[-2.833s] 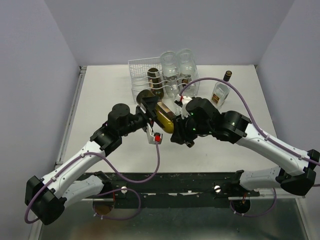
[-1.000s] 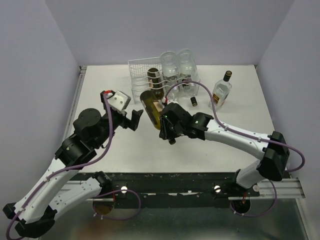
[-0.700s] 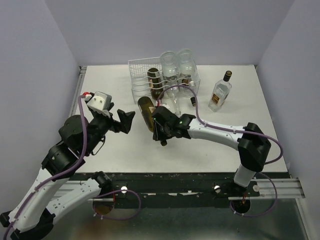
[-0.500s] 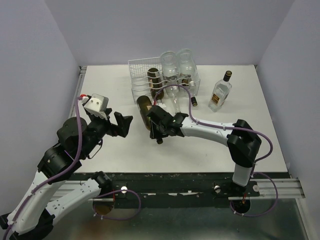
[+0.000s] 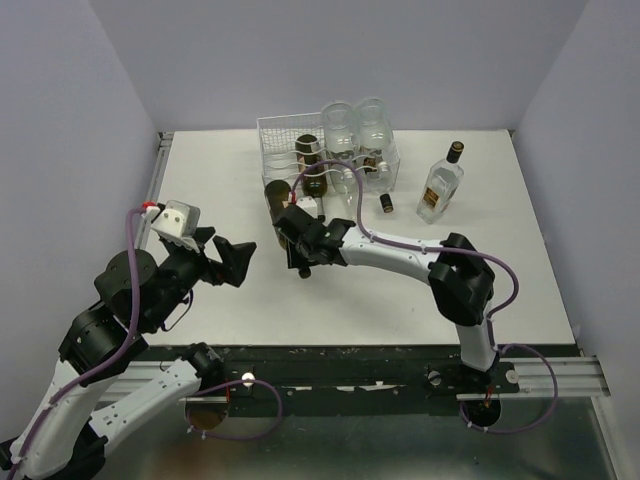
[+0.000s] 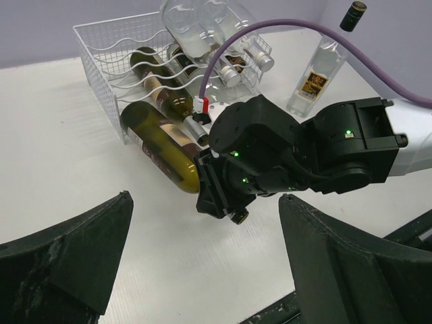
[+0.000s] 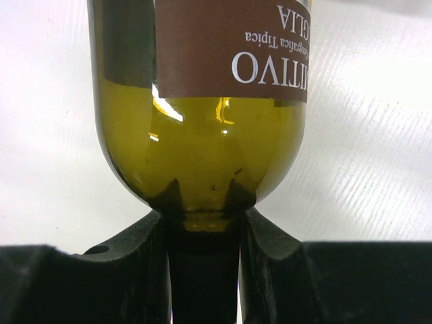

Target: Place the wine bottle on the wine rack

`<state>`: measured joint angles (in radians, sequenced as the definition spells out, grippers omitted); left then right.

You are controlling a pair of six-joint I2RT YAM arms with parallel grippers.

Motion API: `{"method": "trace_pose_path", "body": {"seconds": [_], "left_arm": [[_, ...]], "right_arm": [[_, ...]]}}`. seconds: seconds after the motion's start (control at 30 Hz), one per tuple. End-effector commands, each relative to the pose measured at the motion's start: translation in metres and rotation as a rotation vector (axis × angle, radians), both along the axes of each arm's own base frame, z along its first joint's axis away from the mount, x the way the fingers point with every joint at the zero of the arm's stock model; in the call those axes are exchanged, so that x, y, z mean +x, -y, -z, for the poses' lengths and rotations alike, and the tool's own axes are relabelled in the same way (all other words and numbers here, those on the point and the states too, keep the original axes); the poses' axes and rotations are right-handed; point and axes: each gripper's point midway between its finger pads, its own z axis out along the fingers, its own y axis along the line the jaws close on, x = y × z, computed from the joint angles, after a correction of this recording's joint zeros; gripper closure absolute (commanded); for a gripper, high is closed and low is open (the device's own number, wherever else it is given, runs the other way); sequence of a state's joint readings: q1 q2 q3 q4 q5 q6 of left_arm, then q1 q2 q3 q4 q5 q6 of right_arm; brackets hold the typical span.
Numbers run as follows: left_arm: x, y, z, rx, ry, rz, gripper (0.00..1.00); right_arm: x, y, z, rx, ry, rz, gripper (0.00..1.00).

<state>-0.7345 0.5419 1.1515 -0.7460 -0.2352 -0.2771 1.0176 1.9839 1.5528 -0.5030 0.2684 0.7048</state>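
The right arm has swung farther left and toward the back since the earlier top view, taking the wine bottle (image 5: pixel 280 205) with it, while the left arm has drawn back toward the near left of the desk (image 5: pixel 200 190).

The right pincer (image 7: pixel 204 229) is clamped on the bottle's neck; the wrist view shows a finger on either side of the neck, just below the shoulder. The bottle is olive-green glass with a brown label printed in white. It lies nearly level, and its base sits at the near left opening of the wine rack (image 5: pixel 270 135), inside the side mesh. Whether the base touches the wire, or the glass rests on the desk, I cannot tell.

Inside the rack, one dark bottle with a pale label lies on the wavy shelves. Two clear bottles (image 5: pixel 340 125) lie side by side on top of the rack, their necks pointing toward the arms.

A clear square bottle (image 5: pixel 440 185) with an amber label and dark cap stands upright on the desk, well right of the rack.

The left pincer (image 5: pixel 232 262) hangs with its fingers (image 6: pixel 74 250) spread wide and nothing between them, well apart from the wine bottle.
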Motion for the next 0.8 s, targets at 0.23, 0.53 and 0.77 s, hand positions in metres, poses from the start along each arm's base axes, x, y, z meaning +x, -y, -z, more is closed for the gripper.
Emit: {"method": "trace_pose_path", "body": {"seconds": [0.23,0.53,0.77], "left_arm": [[0.006,0.009,-0.004,0.042,0.007,0.028,0.01],[0.020,0.013,-0.007,0.063,0.000,-0.006,0.01],[0.021,-0.010,-0.039,0.014,0.075,-0.105,0.01]], "right_arm": [[0.050,-0.018,-0.025,0.076,0.123,0.098,1.00],[0.084,-0.026,-0.027,0.104,0.208,0.114,1.00],[0.127,-0.041,-0.031,0.139,0.315,0.105,1.00]]}}
